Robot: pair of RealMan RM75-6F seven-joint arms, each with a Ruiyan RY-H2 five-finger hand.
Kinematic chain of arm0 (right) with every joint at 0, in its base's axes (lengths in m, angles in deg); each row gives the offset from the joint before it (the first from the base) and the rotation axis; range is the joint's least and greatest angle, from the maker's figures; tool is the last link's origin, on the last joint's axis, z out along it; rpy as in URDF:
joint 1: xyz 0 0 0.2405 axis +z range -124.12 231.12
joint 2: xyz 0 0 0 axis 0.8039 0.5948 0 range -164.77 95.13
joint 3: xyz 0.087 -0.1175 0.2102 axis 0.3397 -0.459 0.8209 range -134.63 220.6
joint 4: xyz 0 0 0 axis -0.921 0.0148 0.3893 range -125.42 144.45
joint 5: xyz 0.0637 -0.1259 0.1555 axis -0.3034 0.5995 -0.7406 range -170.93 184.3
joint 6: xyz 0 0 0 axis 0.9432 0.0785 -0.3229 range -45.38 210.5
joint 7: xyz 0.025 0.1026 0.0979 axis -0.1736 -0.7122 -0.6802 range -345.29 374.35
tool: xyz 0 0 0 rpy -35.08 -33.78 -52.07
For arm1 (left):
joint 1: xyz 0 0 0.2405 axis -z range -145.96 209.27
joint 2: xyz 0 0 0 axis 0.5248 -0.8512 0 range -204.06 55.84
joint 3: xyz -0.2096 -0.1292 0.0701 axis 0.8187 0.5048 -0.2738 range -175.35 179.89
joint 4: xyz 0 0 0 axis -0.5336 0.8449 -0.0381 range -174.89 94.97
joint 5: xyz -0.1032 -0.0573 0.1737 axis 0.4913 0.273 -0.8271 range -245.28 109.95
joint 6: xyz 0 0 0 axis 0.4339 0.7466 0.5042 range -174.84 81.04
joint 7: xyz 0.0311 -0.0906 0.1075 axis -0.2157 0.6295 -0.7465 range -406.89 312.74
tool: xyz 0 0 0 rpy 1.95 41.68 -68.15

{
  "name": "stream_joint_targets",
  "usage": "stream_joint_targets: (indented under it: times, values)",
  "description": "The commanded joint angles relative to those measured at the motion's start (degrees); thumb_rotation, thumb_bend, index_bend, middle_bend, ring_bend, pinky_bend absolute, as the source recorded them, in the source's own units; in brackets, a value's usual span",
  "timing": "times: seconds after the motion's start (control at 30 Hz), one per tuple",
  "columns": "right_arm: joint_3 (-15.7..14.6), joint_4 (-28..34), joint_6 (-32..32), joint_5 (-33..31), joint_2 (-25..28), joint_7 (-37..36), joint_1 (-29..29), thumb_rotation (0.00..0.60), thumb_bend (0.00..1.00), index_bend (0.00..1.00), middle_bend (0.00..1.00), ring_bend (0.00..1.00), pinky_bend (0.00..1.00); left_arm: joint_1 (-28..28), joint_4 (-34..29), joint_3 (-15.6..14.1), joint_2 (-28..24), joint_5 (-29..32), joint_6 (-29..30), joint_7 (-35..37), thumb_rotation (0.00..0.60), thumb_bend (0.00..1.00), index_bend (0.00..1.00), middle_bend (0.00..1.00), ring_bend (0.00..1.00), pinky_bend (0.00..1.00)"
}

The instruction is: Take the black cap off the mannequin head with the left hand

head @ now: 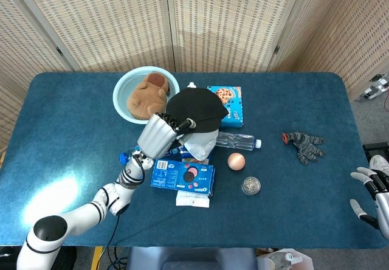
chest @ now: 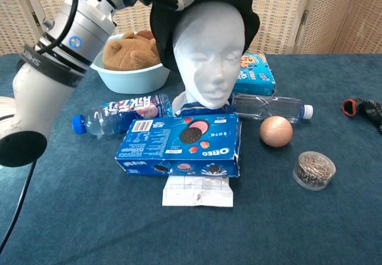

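Observation:
My left hand (head: pixel 159 136) grips the brim of the black cap (head: pixel 196 110) and holds it tipped up and back. In the chest view the cap (chest: pixel 248 2) hangs behind the white mannequin head (chest: pixel 211 57), whose face and forehead are bare; my left hand is mostly cut off at the top edge there. From above, the mannequin head (head: pixel 200 142) shows below the cap's front. My right hand (head: pixel 372 192) rests at the table's far right edge, fingers apart and holding nothing.
An Oreo box (chest: pixel 179 146) with a white packet (chest: pixel 197 191) lies before the head. Around it: a water bottle (chest: pixel 119 110), a clear bottle (chest: pixel 271 106), a ball (chest: pixel 276 131), a tin (chest: pixel 314 169), a cookie box (head: pixel 227 104), a bowl (head: pixel 126 107) with a plush toy, a glove (head: pixel 305 145).

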Motion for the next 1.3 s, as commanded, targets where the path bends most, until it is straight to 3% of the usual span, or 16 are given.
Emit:
stream_joint_targets:
  times: [0.03,0.3,0.43,0.9,1.3]
  values:
    - [0.0,0.1,0.1,0.1,0.1,0.0,0.0,0.6,0.28,0.3,0.24,0.19,0.29,1.1,-0.5,1.0,-1.2,0.5,-0.5,-1.1,0.6,0.38,0.61,1.0,1.0,1.0]
    - [0.0,0.3,0.6,0.3,0.3,-0.1,-0.2,0.6,0.28,0.3,0.24,0.19,0.29,2.4,-0.1,3.6,-4.1,2.6,-0.4,-2.8,0.6,0.38,0.6,1.0,1.0,1.0]
    - [0.1,0.2,0.6,0.3,0.4,-0.4,-0.3,0.6,0.28,0.3,0.24,0.19,0.29,1.3,-0.9,3.3,-6.8,2.5,1.0,-1.2,0.6,0.38,0.6,1.0,1.0,1.0]
    - [0.0,0.5,0.2,1.5,0.2,0.0,0.4,0.6,0.28,0.3,0.24,0.19,0.29,-11.2,-8.3,-3.3,-20.5,0.2,8.8,-0.2,0.6,0.38,0.6,1.0,1.0,1.0]
    - [0.3,0.7,-1.1,1.7,0.0,0.3,1.6,0.6,0.28,0.3,0.24,0.19,0.29,-22.5,-12.2,-8.6,-27.1,0.5,12.0,-0.7,0.6,0.38,0.6,1.0,1.0,1.0]
